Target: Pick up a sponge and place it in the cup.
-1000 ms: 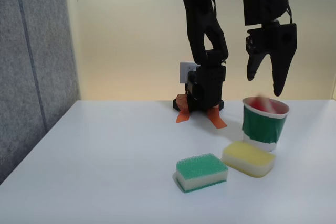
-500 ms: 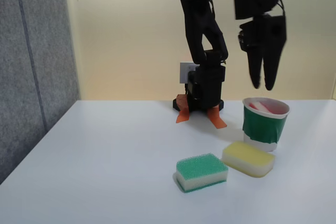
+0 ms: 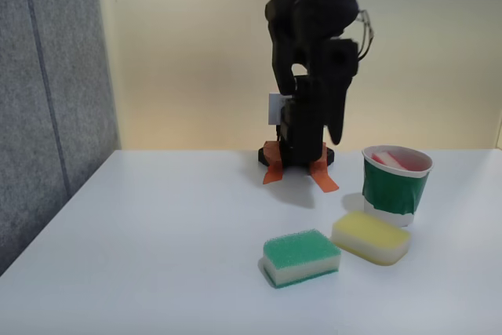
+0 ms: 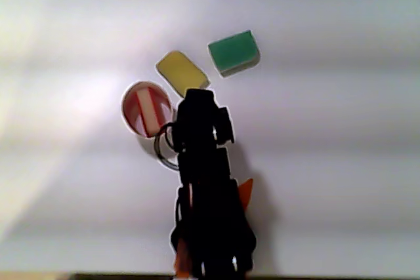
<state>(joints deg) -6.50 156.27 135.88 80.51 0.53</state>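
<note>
Folded back over its own base, the black two-finger tool (image 3: 336, 127) hangs point-down with its fingers drawn together into one dark taper, and from where I stand there is nothing between them; against the black arm I would not swear to a hairline gap, but it looks closed and empty. Off to the right in the fixed view stands the white-rimmed paper cup with the wide green band (image 3: 396, 184), and the small red-topped, white-based sponge (image 3: 386, 159) sits inside it, a sliver of red and white showing just under the rim. From above (the other view looks straight down the arm) the sponge (image 4: 146, 111) lies across the cup's (image 4: 128, 96) mouth as red with a pale stripe, well within the rim. So the job, by my reckoning, is done. Two bystanders lie on the white bench (image 3: 157, 256) in front of the cup: a longer yellow sponge with a pale base (image 3: 370, 236), just beside the cup's foot, and a green-topped sponge (image 3: 301, 256) to its left. What could spoil things now is small: the cup is light paper, so a careless swing of the arm back out that way could clip the rim and tip it over, spilling the sponge. The looped cable (image 4: 165, 145) at the wrist hangs near the cup as seen from above, and I would watch that too.
</note>
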